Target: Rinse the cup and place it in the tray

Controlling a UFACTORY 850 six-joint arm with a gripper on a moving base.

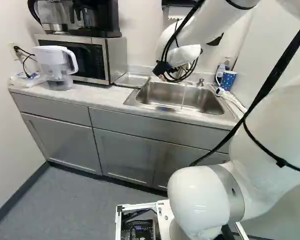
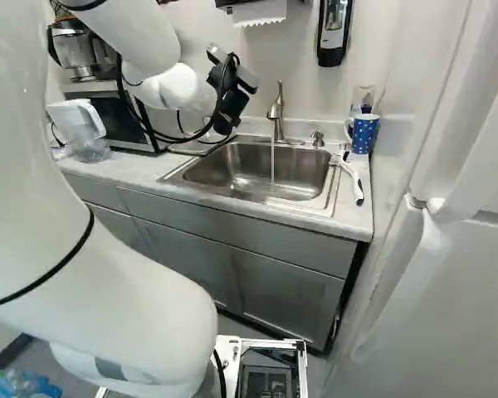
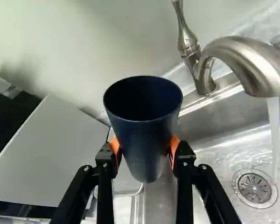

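Note:
The gripper (image 2: 232, 93) hangs above the left part of the sink (image 2: 322, 184) in the right base view, its fingertips hard to make out. In the wrist view the gripper (image 3: 144, 151) is shut on a dark blue cup (image 3: 142, 149), an orange pad on either side and the cup's open mouth showing. Beside the cup, water (image 3: 274, 135) runs from the faucet (image 3: 252, 60) into the basin, clear of the cup. The metal tray (image 1: 132, 80) lies on the counter between sink and microwave; its corner shows beyond the cup in the wrist view.
A microwave (image 1: 115, 57) with a coffee maker (image 1: 97, 17) on top and a water pitcher (image 1: 55, 67) stand left of the tray. Right of the sink are a blue dotted mug (image 2: 363, 133) and a white brush (image 2: 353, 178). A wall rises behind.

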